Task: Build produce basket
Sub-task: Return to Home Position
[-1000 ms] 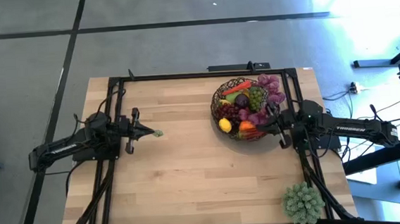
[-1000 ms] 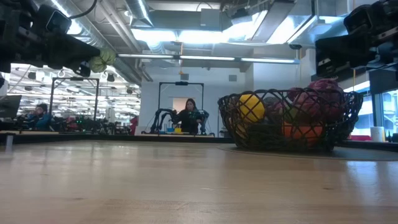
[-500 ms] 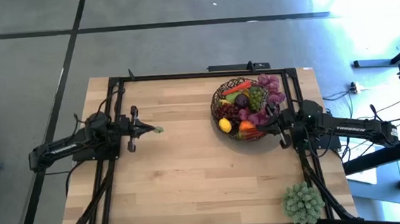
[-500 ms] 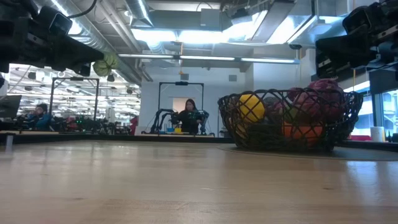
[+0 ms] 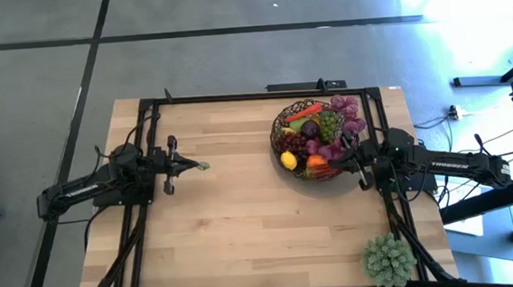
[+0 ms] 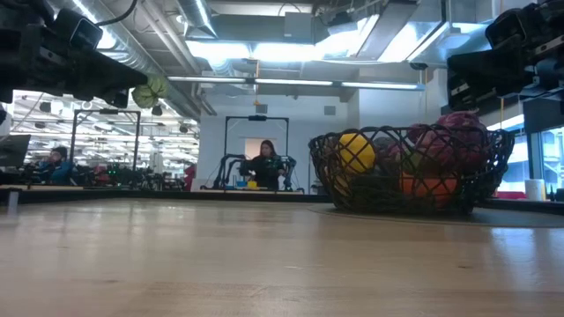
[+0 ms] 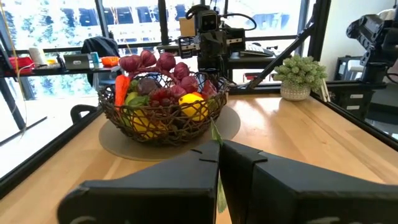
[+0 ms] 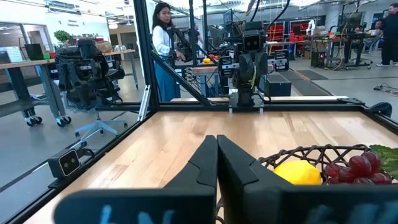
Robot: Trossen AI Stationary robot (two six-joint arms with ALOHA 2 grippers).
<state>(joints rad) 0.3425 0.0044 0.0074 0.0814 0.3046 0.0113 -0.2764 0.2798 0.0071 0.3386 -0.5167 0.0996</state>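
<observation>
pale wooden tabletop [image 5: 236,235] is seen from above, with a busy workshop and people beyond it. the dark wire basket [image 5: 275,140] stands toward the table's far right, heaped with produce [image 5: 318,144], among it a lemon [image 5: 288,160] and green grapes [image 5: 327,122]. the right gripper [image 8: 216,146] is held just beside the basket's rim, fingers pressed together on nothing. the left gripper [image 7: 219,149] is held above the table, well apart from the basket, pinched on a small green piece [image 7: 216,132], possibly a leaf. a spiky green plant ball [image 5: 389,258] sits at the near right corner. filling looks finished, and drawing the arms back to rest is judged to be in hand. the pinched piece would first need to be dropped or delivered.
</observation>
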